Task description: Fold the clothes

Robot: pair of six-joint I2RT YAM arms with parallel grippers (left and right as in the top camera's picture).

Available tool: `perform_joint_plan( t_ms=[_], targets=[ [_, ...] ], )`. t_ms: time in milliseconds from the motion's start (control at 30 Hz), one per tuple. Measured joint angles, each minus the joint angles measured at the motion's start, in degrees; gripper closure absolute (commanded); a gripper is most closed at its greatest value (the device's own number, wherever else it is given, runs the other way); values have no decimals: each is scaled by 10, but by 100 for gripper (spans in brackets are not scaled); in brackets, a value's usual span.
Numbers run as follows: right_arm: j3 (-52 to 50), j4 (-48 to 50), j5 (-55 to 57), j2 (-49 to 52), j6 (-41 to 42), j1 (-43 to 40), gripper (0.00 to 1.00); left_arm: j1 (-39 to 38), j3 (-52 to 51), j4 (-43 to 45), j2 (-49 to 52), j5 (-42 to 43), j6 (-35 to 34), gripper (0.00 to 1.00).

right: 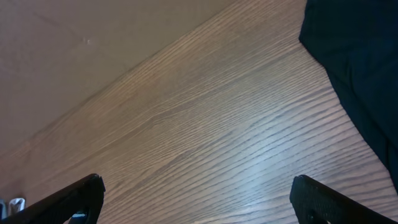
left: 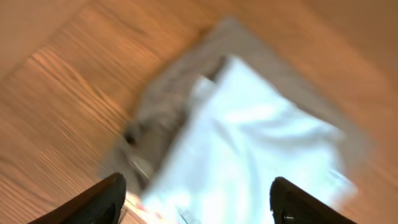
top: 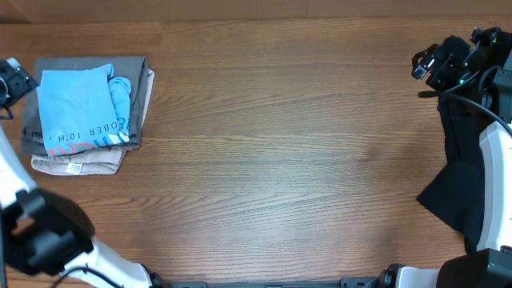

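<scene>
The clothes, a folded light blue T-shirt point(top: 80, 108) with red and blue lettering along its near edge, lie on top of a pile at the table's far left. In the blurred left wrist view the T-shirt point(left: 261, 149) fills the space below my left gripper point(left: 199, 202), whose jaws stand wide apart with nothing between them. From overhead my left gripper point(top: 12, 84) sits just left of the pile. My right gripper point(top: 428, 64) is at the far right back, open over bare wood point(right: 199, 202).
Under the T-shirt lie a folded grey garment point(top: 142, 96) and a beige one point(top: 80, 166). A dark garment point(top: 460, 160) lies at the right edge beneath the right arm and shows in the right wrist view point(right: 354, 62). The wooden table point(top: 280, 160) spans the middle.
</scene>
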Motion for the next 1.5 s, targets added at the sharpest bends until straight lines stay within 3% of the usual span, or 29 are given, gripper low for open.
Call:
perform_joint_plan(
  t_ms=[33,67,100,133,467,733,1067,1267,1500],
  targets=[
    [0,0,0,0,0,0,0,-2,3,-14,-11,18,-5,37],
    [0,0,0,0,0,0,0,-9,3,-22,-19,36,-10,54],
    [0,0,0,0,0,0,0,-14,2,-26,-22,48,-14,82],
    [0,0,0,0,0,0,0,-23,-5,-26,-22,62,-15,96],
    [0,0,0,0,0,0,0,-55,-176,31,49,207,5,96],
    [0,0,0,0,0,0,0,-45,-305,152,57,335,92,96],
    [0,0,0,0,0,0,0,16,-353,183,57,494,204,96],
    [0,0,0,0,0,0,0,80,-409,254,57,535,227,87],
    [0,0,0,0,0,0,0,85,-456,325,57,545,223,90]
  ],
)
